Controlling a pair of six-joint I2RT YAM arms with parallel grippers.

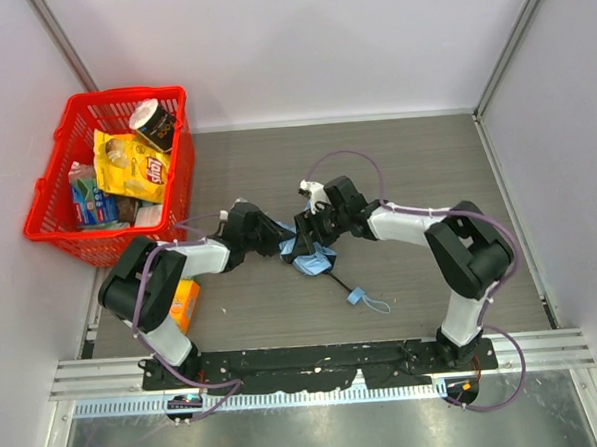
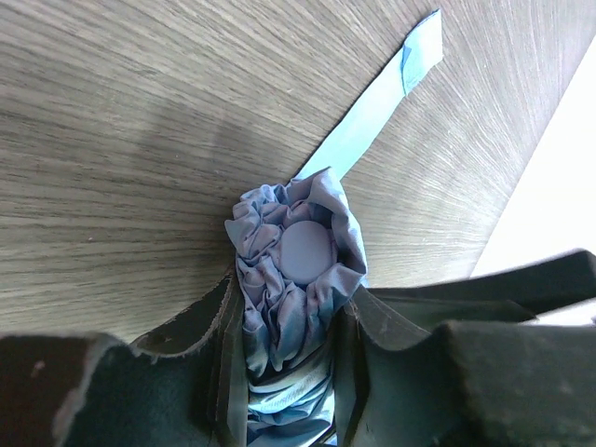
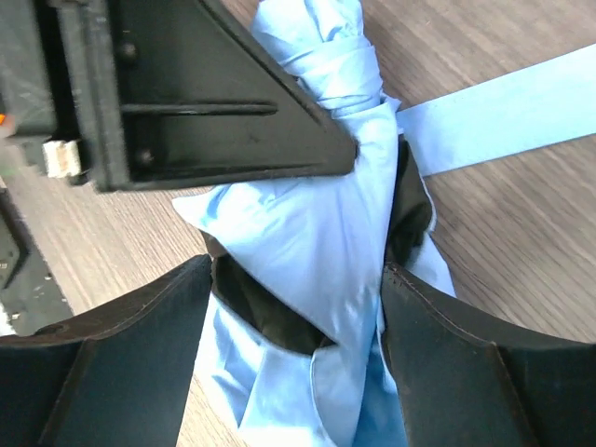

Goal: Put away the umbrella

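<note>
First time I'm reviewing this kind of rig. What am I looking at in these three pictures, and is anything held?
Two robot arms are bolted at the near edge of a table. The overhead picture shows both; the other two come from a camera on each wrist, looking past its fingers. On the table lie a sky-blue umbrella, its strap loop trailing, an orange packet and a red basket of snacks. The left gripper pinches the umbrella's bunched cloth. The right gripper stands open astride it, not gripping.
</note>
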